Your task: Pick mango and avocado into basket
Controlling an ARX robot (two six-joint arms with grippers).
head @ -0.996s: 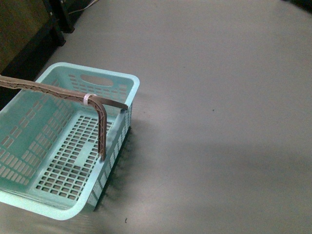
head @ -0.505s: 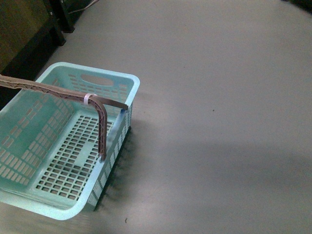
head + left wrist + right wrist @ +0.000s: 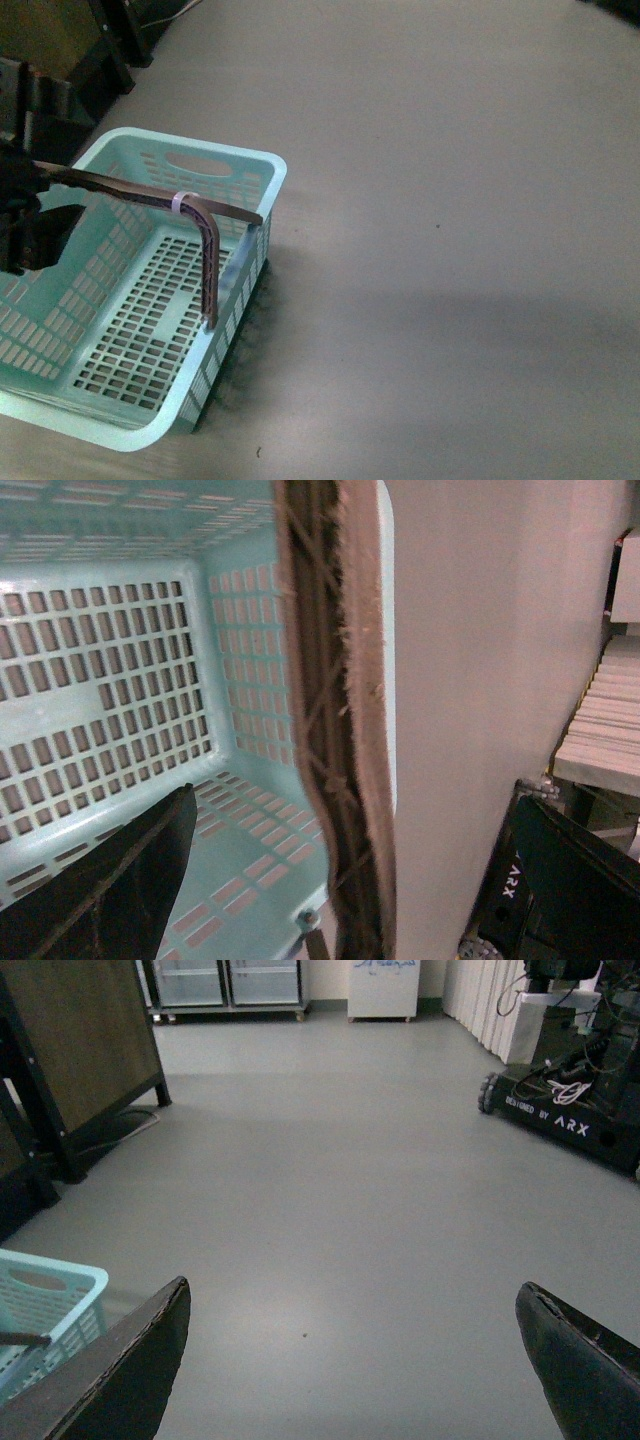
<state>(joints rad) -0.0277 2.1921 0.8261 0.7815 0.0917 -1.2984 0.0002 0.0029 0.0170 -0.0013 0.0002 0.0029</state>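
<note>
On the floor by my left side sat the basket [image 3: 262,190] — light, stiff plastic, I guessed. My left tool [image 3: 345,900] was wide open around its handle [image 3: 340,680], the best place to hold. My right tool [image 3: 355,1360] was wide open too — empty. No mango or avocado showed.

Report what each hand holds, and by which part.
Nothing is held. The left hand is open astride the handle of the basket, not clamping it. The right hand is open above the floor.

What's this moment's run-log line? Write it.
left gripper: open, astride handle | right gripper: open, over floor | basket: empty | mango, avocado: unseen
</note>
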